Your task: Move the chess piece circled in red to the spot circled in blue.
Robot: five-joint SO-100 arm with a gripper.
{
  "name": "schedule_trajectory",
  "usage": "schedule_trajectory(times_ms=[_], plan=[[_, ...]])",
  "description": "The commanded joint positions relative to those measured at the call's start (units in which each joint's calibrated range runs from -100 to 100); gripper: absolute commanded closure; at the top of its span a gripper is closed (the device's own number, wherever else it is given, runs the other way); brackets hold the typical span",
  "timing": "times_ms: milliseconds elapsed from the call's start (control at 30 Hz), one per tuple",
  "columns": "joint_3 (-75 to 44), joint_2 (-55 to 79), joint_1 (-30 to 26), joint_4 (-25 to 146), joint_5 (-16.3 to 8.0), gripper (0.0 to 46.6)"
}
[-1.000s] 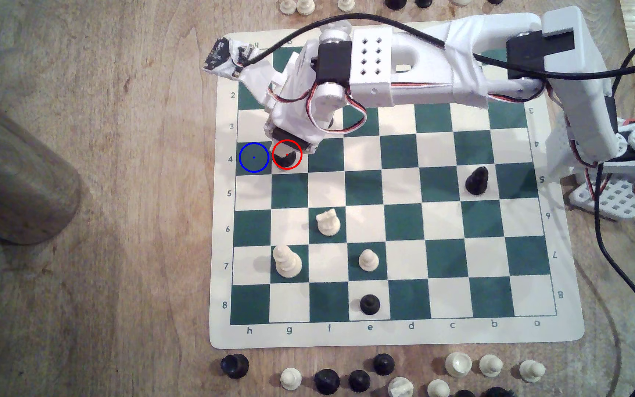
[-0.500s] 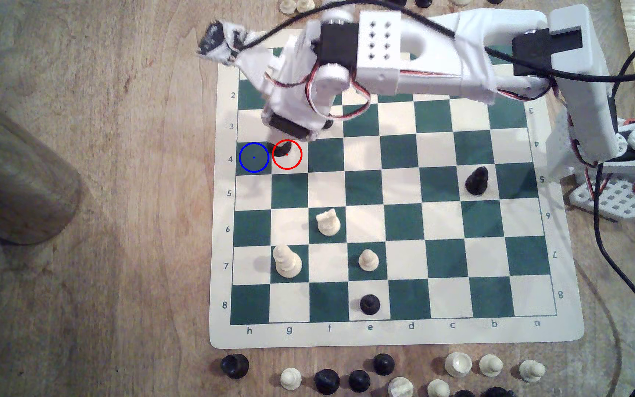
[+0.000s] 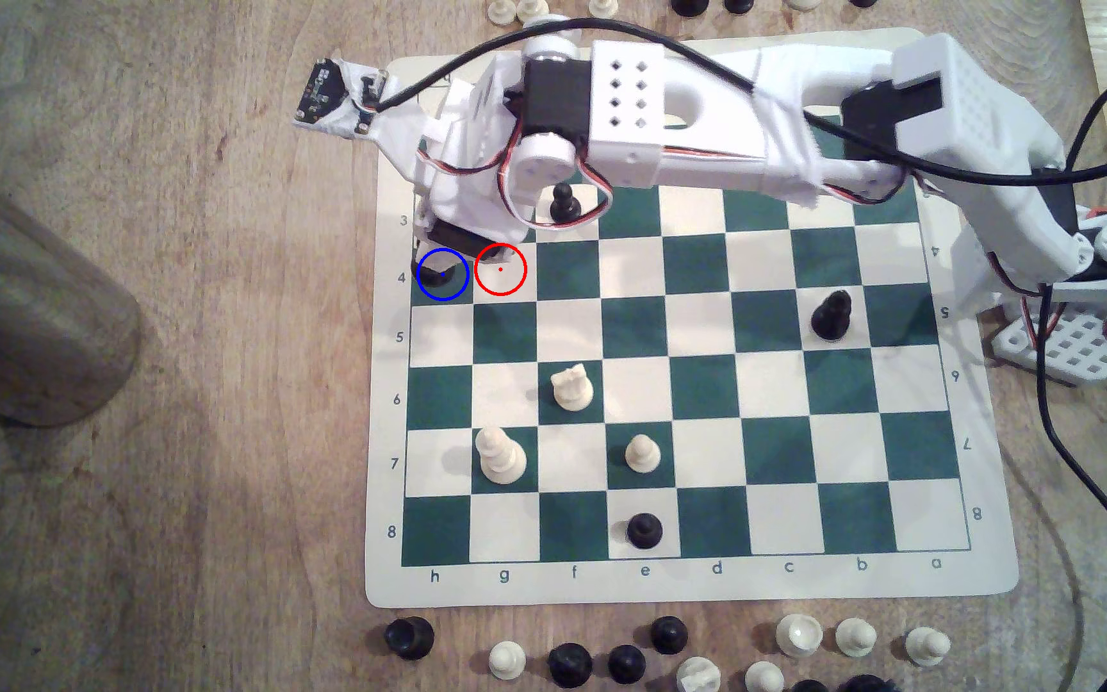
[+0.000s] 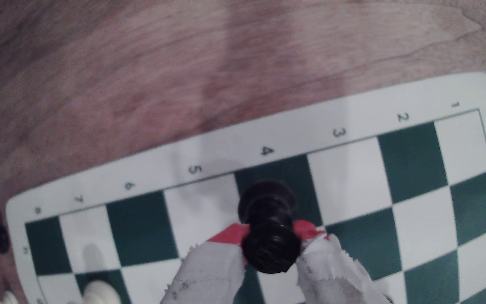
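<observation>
The claw (image 4: 269, 248) was clamped on the black piece (image 4: 268, 228), upright, its base over the blue-ringed square (image 3: 451, 287) at the board's (image 3: 690, 585) rank-4 edge.

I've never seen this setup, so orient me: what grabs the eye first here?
The white robot arm reaching across the green-and-white chessboard from the exterior view's right. Its tape-wrapped hand is clamped on a tall black chess piece over the blue-ringed dark square at the board's left edge, beside an empty red-ringed white square.
</observation>
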Motion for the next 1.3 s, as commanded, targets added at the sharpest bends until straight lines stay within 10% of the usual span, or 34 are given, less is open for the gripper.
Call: schedule_trajectory(times_ms=[0,833,1267], plan=[[-5.3,-0.5,0.6,-1.6,0.3,45.3],[-5.5,2.9,1.7,-3.9,-0.1,43.7],[-4.7,3.5,1.7,-4.0,-0.5,29.3]])
